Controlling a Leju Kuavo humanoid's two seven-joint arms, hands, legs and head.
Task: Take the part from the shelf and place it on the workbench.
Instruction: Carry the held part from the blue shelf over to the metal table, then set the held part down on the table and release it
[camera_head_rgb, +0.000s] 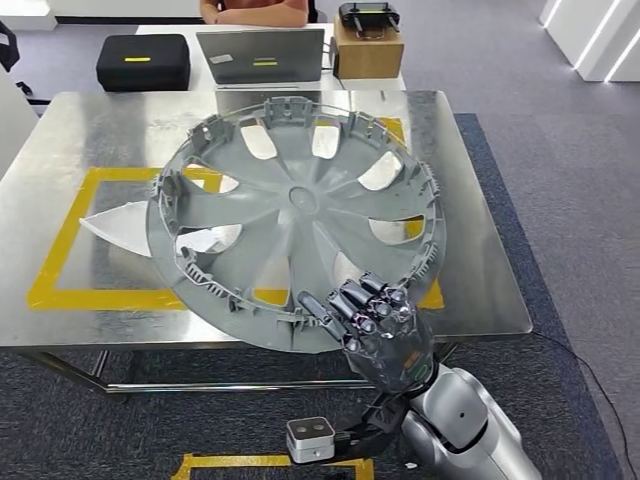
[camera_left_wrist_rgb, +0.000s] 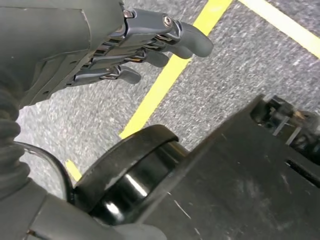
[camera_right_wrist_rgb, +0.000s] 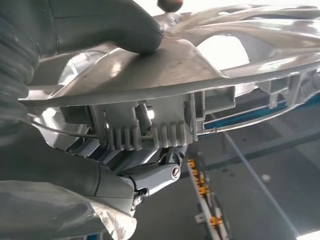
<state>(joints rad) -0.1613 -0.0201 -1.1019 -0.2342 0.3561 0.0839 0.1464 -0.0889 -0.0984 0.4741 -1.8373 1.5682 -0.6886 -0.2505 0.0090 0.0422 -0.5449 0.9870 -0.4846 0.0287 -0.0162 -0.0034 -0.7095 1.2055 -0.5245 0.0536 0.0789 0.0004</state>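
Head view: the right hand (camera_head_rgb: 377, 325) grips the near rim of the grey wheel cover (camera_head_rgb: 294, 215), which lies across the metal workbench (camera_head_rgb: 483, 260) over yellow tape. Left wrist view: the left hand (camera_left_wrist_rgb: 124, 45) hangs above carpet, fingers apart, holding nothing. Right wrist view: thumb (camera_right_wrist_rgb: 128, 30) and fingers pinch the cover's rim.

text: none legible | laptop (camera_head_rgb: 260, 55) lid: pale sticker and yellow-green strip, perhaps printed, too small to read | black case (camera_head_rgb: 143, 62): yellow strip, unlettered as far as can be told | wheel cover (camera_head_rgb: 294, 215): no readable moulded marks | bench (camera_head_rgb: 483, 270): plain yellow tape, no characters
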